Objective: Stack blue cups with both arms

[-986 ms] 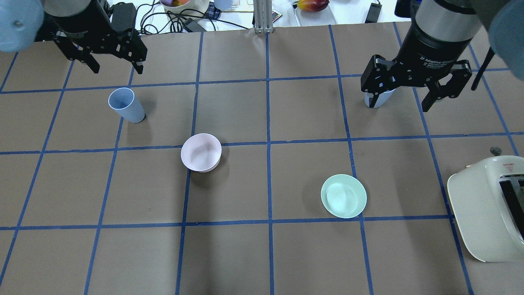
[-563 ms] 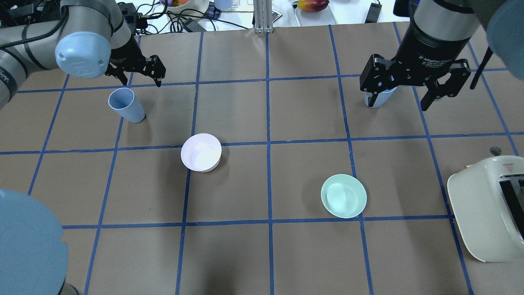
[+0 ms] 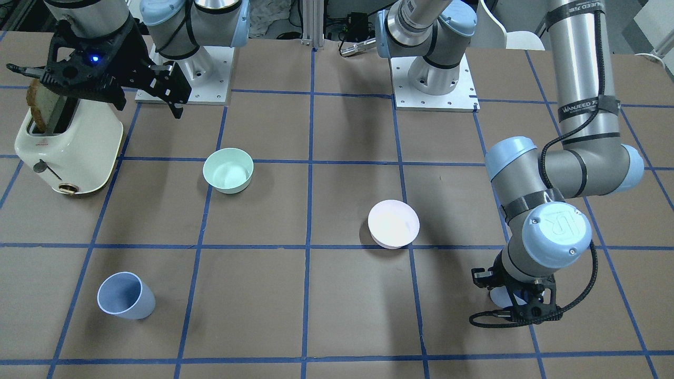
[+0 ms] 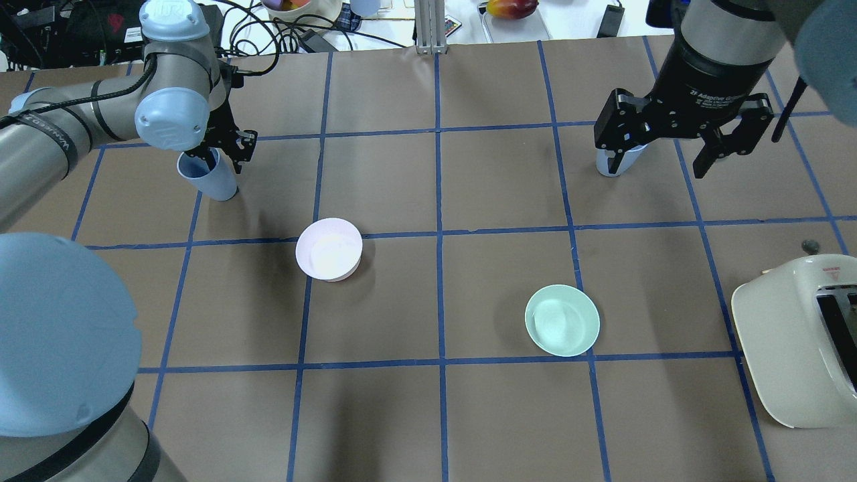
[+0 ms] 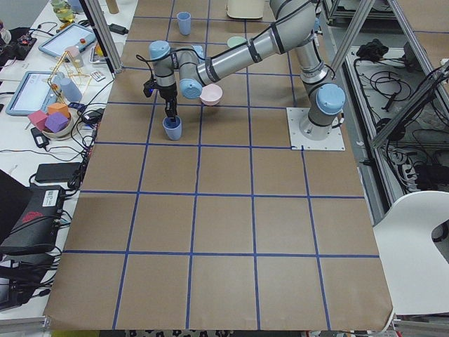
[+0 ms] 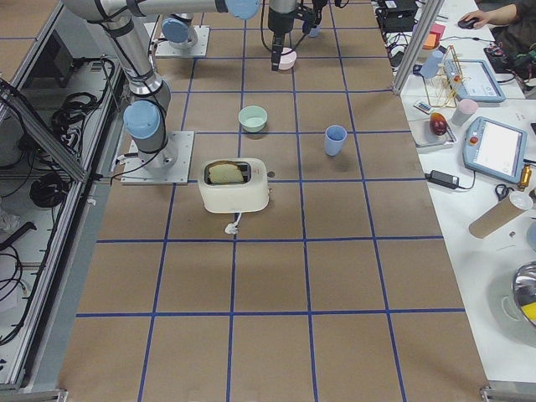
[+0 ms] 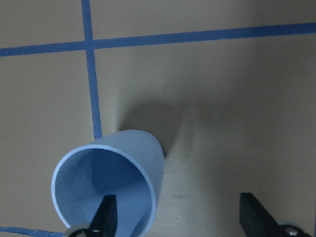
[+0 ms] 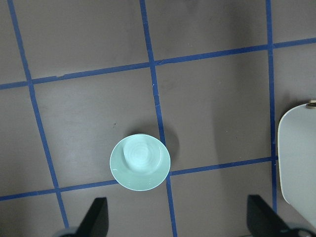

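One blue cup (image 4: 213, 181) stands at the far left of the table. My left gripper (image 4: 224, 155) is low over it and open. In the left wrist view one fingertip (image 7: 106, 217) is inside the cup (image 7: 118, 173) and the other is outside, apart from the wall. In the front-facing view the gripper (image 3: 513, 305) hides most of that cup. The second blue cup (image 3: 126, 296) stands at the far right, partly behind my right gripper (image 4: 653, 167), which hangs open and empty high above the table.
A pale pink bowl (image 4: 329, 249) sits left of centre and a mint-green bowl (image 4: 562, 320) right of centre, also in the right wrist view (image 8: 140, 163). A cream toaster (image 4: 797, 341) with bread stands at the right edge. Cables and clutter lie beyond the far edge.
My left arm has swung in and come down, bringing its open gripper from behind the left cup onto the cup's rim. The right gripper has barely moved.
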{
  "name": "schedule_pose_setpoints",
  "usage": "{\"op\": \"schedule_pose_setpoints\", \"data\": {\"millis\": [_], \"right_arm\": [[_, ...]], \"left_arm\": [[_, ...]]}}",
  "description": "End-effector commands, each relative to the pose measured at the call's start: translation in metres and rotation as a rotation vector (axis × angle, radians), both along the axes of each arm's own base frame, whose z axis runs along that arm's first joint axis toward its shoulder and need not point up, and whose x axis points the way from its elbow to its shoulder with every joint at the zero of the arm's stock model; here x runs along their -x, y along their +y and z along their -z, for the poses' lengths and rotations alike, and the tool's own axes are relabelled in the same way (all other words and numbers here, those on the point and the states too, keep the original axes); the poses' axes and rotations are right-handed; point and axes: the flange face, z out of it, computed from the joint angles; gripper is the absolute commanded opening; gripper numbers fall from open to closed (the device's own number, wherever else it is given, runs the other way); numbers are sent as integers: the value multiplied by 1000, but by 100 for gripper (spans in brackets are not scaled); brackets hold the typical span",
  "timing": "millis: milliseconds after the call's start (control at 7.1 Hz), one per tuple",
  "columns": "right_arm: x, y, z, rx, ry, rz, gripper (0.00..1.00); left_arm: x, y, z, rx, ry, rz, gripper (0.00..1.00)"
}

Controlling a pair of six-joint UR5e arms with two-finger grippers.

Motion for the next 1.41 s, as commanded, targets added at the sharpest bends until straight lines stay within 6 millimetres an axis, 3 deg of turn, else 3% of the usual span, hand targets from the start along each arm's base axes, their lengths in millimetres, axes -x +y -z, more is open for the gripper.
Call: {"op": "schedule_pose_setpoints", "data": {"millis": [0, 141, 282, 423, 563, 704, 845, 986, 1268], "right_arm": [[10, -14, 16, -31, 7, 23, 100], [27, -26, 18, -19, 1, 40, 100], [70, -54, 24, -12, -4, 58, 100], [102, -79, 11, 18, 0, 68, 100], [112, -105, 16, 17, 15, 64, 100], [117, -135, 44, -3, 16, 62, 100], [123, -165, 78, 18, 19, 62, 100], [125, -183, 105, 19, 15, 56, 100], [130, -207, 142, 42, 18, -49, 100]], "left_arm": [[2, -1, -5, 14, 13, -4, 0], [28, -1, -28, 69, 81, -24, 0], [71, 4, -54, 123, 157, -43, 0], [141, 17, -60, 140, 179, -47, 0], [217, 34, -53, 150, 191, -125, 0], [283, 58, -54, 155, 200, -98, 0], [328, 81, -45, 133, 214, -51, 0], [367, 102, -23, 92, 220, -25, 0], [379, 107, -13, 65, 250, -5, 0]]}}
